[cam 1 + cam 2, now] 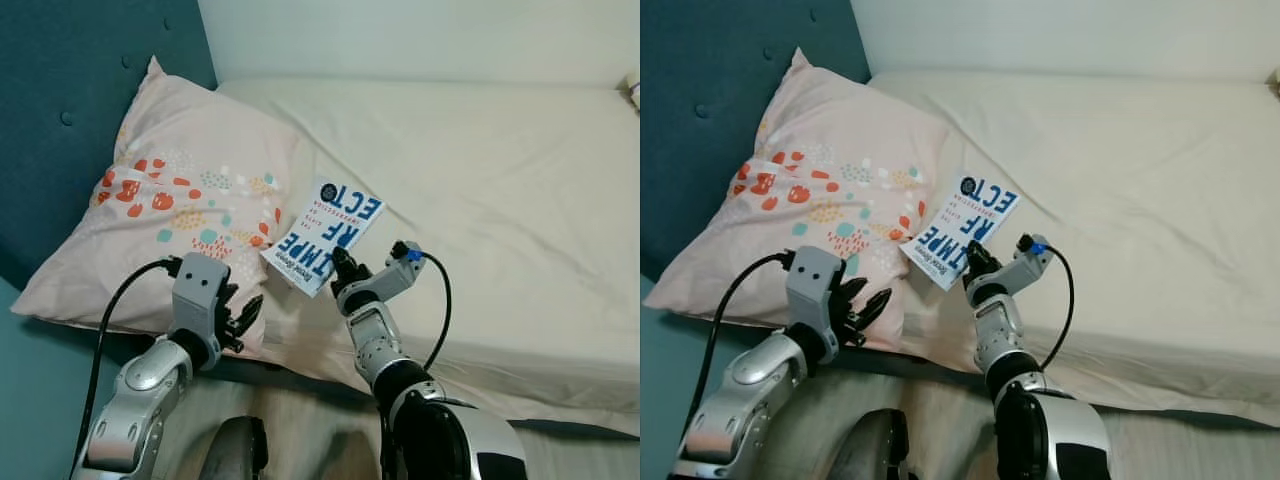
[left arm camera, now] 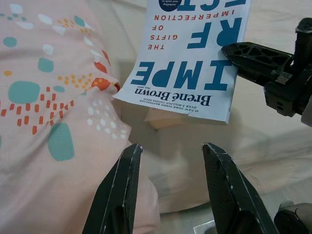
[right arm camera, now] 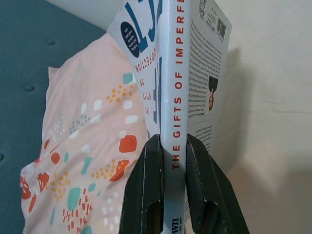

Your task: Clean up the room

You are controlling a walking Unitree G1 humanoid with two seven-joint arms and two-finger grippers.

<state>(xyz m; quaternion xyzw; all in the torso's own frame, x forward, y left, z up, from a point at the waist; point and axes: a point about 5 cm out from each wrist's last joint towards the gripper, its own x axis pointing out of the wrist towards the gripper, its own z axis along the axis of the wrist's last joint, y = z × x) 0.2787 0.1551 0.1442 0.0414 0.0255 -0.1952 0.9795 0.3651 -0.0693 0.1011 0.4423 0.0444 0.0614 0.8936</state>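
Nearest the camera, the left gripper [image 1: 243, 318] hovers at the front edge of the bed [image 1: 520, 180], its two black fingers [image 2: 122, 187] spread apart and holding nothing, just beside the lower corner of the pillow [image 1: 170, 220]. A little farther onto the bed, the right gripper [image 1: 343, 268] is clamped on a white paperback book [image 1: 325, 235] with blue lettering (the spine reads "The Gifts of Imperfection"). Its fingers [image 3: 146, 190] pinch the book at the spine end, one on each cover, so the book stands out beyond the fingertips, tilted and lifted off the sheet, with its shadow on the bed beneath. The book hangs just beside the pillow's right edge, between the pillow and the open stretch of cream sheet. The pillow, pale pink with red, teal and orange spots, leans against the teal headboard [image 1: 60, 90] at the far left of the bed.
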